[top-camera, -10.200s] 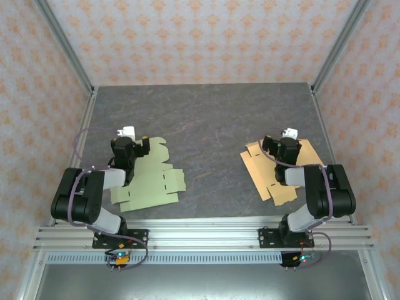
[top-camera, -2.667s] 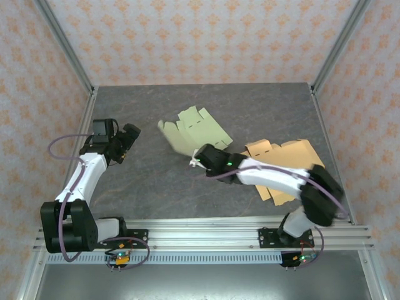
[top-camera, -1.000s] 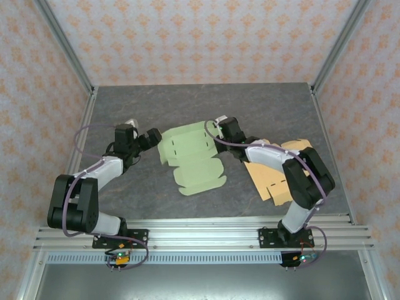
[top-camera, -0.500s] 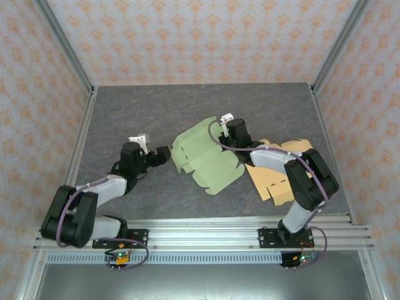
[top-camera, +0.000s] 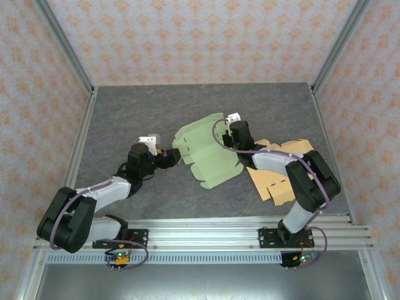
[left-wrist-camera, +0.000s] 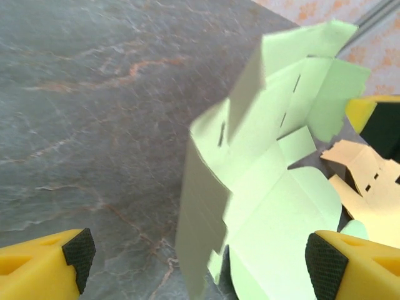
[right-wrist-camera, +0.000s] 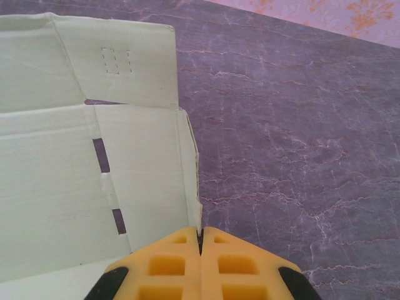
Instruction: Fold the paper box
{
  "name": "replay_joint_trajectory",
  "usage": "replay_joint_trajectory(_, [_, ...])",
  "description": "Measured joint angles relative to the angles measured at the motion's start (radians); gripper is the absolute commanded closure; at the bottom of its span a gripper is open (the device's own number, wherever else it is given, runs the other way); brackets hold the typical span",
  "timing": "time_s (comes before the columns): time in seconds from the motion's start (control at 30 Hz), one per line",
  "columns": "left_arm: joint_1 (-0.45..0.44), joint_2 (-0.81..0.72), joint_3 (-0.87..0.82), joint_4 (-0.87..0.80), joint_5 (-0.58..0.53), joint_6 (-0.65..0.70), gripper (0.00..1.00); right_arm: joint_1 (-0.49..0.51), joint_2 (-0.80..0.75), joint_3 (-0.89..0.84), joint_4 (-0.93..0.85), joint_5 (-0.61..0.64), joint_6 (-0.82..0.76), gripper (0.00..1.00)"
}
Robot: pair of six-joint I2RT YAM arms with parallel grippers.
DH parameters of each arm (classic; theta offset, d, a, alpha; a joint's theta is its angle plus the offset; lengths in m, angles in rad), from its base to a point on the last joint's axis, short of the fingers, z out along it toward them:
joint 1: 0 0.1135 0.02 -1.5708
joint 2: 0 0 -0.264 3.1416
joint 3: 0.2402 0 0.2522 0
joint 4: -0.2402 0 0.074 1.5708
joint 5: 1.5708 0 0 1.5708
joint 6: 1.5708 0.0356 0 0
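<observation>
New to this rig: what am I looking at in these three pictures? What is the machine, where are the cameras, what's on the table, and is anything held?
Two small robot arms are bolted at the near edge of a grey table. The wide picture comes from a camera above and behind them; the other two come from cameras on each wrist, looking past yellow fingers. On the table are two unfolded box cutouts: a green sheet and a tan sheet. The right gripper is shut on an edge of the green sheet, holding it partly raised. The left gripper is open, its fingers either side of the sheet's nearer flap, gripping nothing.
</observation>
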Motion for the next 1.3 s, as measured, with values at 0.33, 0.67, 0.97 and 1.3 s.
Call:
replay_joint_trajectory(0.33, [-0.092,0.094,0.087,-0.005,-0.12,0.089,0.56,-0.011,-0.021,-0.059,0.063,-0.018,0.038,0.93])
replay_joint_trajectory(0.67, [-0.098,0.181,0.157,-0.027,-0.124,0.184,1.0,-0.013,-0.043,-0.066,0.084,-0.031,0.119,0.46])
replay_joint_trajectory(0.97, [-0.098,0.179,0.134,0.006,-0.221,0.188,1.0,-0.013,-0.189,0.048,-0.22,0.04,0.607,0.33])
replay_joint_trajectory(1.3, [-0.109,0.155,0.082,0.097,-0.375,0.205,1.0,0.047,-0.235,0.217,-0.432,-0.069,1.341,0.32])
